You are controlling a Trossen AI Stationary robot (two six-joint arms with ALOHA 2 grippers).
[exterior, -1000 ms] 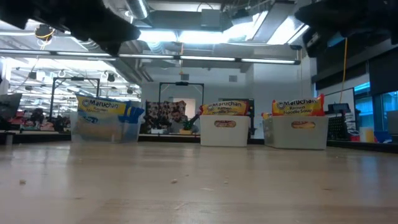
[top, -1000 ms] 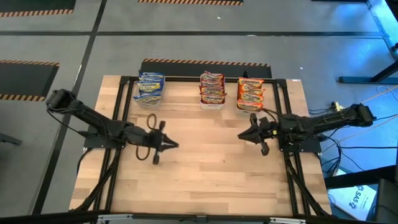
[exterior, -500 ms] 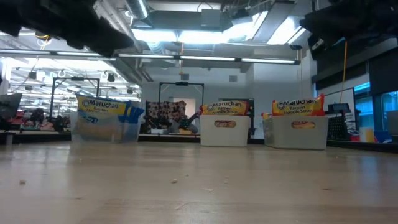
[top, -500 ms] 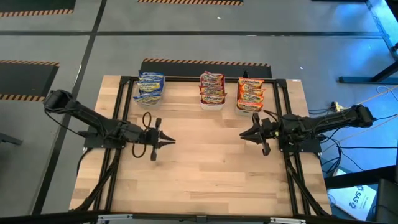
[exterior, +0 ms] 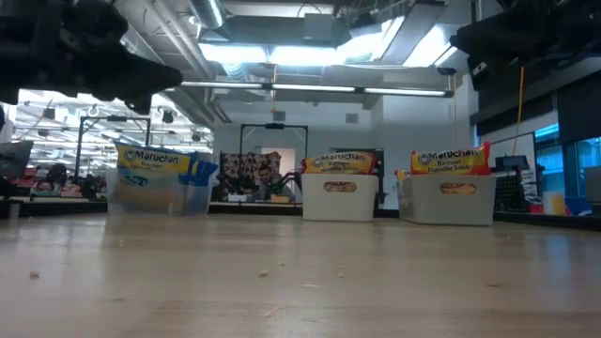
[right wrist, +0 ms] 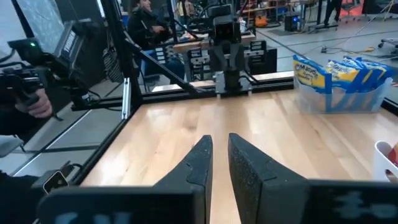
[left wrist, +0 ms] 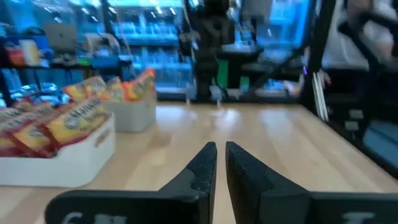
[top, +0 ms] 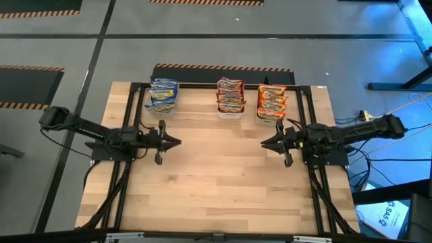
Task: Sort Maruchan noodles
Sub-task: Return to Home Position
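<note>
The Maruchan noodles lie in three bins along the table's far edge. The blue-white packets [top: 163, 94] are in a clear bin [exterior: 155, 192] on the left. The red packets [top: 230, 94] fill the white middle bin [exterior: 340, 199], and the orange packets [top: 271, 100] fill the white right bin [exterior: 451, 200]. My left gripper [top: 178, 142] hovers level over the table's left half, shut and holding nothing. My right gripper [top: 263, 144] hovers level over the right half, near the orange bin, slightly open and holding nothing. The two grippers point toward each other.
Bare wooden tabletop [top: 223, 175] spreads between and in front of the grippers. A black frame rail [top: 223, 86] runs behind the bins. In the right wrist view a person's hand [right wrist: 34, 106] shows beyond the table's near edge.
My left gripper has drawn back toward the table's left edge and a little toward the far edge, staying shut. The packets and bins have not moved.
</note>
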